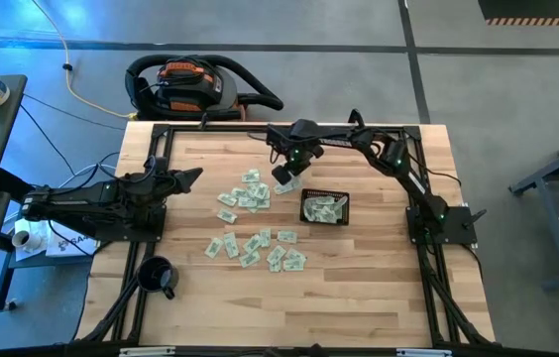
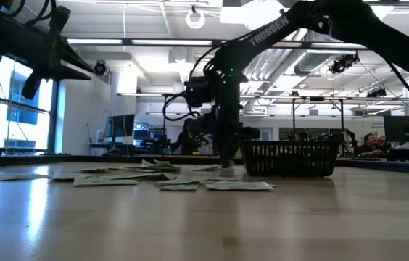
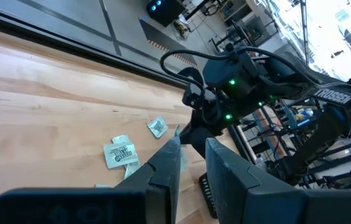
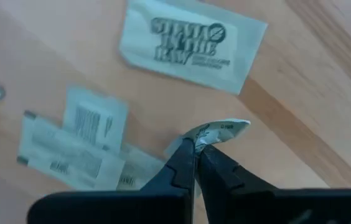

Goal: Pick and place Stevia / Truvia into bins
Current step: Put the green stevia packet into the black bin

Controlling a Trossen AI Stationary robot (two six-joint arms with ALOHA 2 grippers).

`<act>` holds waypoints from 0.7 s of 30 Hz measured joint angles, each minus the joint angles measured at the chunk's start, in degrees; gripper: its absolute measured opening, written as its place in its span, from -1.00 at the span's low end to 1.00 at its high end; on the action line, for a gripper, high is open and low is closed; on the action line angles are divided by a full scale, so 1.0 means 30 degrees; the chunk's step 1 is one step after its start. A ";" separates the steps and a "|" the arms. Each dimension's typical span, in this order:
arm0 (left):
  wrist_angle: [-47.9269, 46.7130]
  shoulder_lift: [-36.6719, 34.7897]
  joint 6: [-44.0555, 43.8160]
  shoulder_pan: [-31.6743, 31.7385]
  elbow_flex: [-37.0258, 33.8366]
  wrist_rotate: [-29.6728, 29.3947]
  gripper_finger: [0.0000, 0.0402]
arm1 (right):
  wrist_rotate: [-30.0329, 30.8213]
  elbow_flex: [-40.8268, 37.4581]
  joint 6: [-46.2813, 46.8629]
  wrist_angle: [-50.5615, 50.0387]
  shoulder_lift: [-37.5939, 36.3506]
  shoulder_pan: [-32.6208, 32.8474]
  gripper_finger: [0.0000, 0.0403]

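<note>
Pinched sachet [image 4: 216, 132]: mostly hidden between the tips of the right gripper [image 4: 195, 149], only a crumpled corner showed
Sachets under the claw [image 4: 70, 149]: blurred, print unreadable, one cut off by the edge
Basket [image 2: 289, 158]: contents screened by mesh in the low view
Left gripper [image 3: 191, 163]: base cut off, tips blocked the sachets beyond
Right gripper from above [image 1: 286, 182]: too small to judge

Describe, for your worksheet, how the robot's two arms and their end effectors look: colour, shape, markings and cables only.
Both arms are dark and slender. The right arm carries white TROSSEN lettering, small green lights near its wrist and black cables looped alongside. The right end effector has two narrow black fingers tapering to points. The left end effector has broader, flat dark fingers.
</note>
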 joint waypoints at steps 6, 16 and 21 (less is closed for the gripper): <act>0.0005 0.0000 -0.0017 0.0000 0.0000 0.0211 -0.45 | -0.0013 0.2497 -0.1486 -0.3241 -0.0007 0.0977 -0.98; -0.0008 0.0007 0.0357 -0.0007 0.0000 0.1763 -0.45 | -0.0095 0.6400 -0.2449 -0.8970 -0.0758 0.3351 -0.99; -0.0181 0.0007 0.1271 -0.0007 0.0000 0.3808 -0.45 | 0.0328 0.1782 0.0053 -0.9019 -0.3163 0.4807 -0.99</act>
